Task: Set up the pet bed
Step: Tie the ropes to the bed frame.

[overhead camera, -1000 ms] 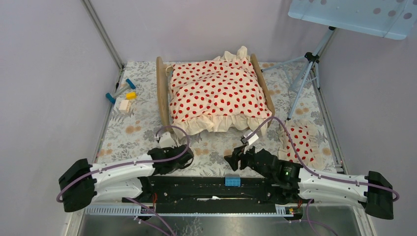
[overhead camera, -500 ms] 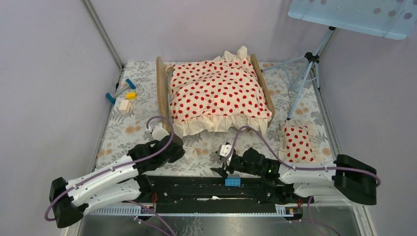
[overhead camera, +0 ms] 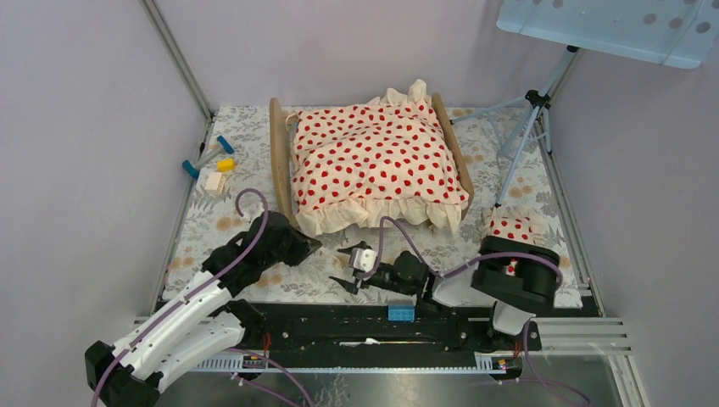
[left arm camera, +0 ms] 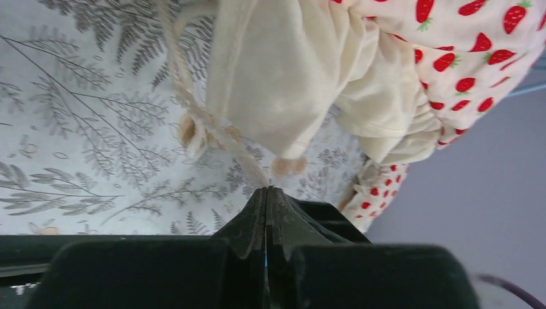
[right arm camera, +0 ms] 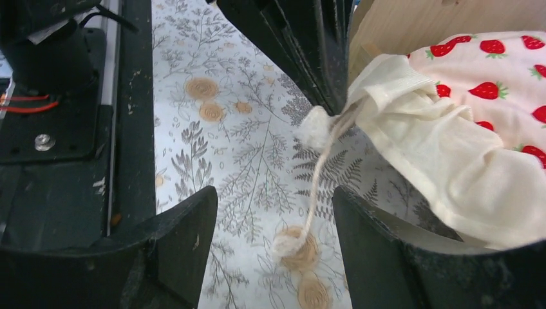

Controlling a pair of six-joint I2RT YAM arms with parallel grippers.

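**A:** How is the left gripper (left arm camera: 266,193) found?

**B:** Its jaws are pressed flat together. The twisted cord (left arm camera: 235,151) from the blanket's corner is seen running right up to the tips. Whether it is actually pinched cannot be told (the tips hide the spot).

**A:** And the right gripper (right arm camera: 273,193)?

**B:** It is spread wide, with nothing gripped. The same cord is framed between its fingers without being touched, and the cord's knotted end (right arm camera: 286,243) is laid on the flowered table cover (right arm camera: 193,148). The wide stance is judged to be chosen so that the cord or the ruffle can be taken.

**A:** Where is the pet bed (overhead camera: 278,161) placed?

**B:** Just ahead of both sets of tips. Its near corner is met first, and the rest is stretched away from the arms. The frame is covered by the red-dotted blanket (overhead camera: 377,161), whose ruffle is draped over the near side.

**A:** What is left to be done?

**B:** The pillow (overhead camera: 511,227) is seen off to the right gripper's right, partly hidden by the folded right arm and well apart from the bed. It is therefore judged not yet placed. The blanket corner is probably meant to be tidied first.
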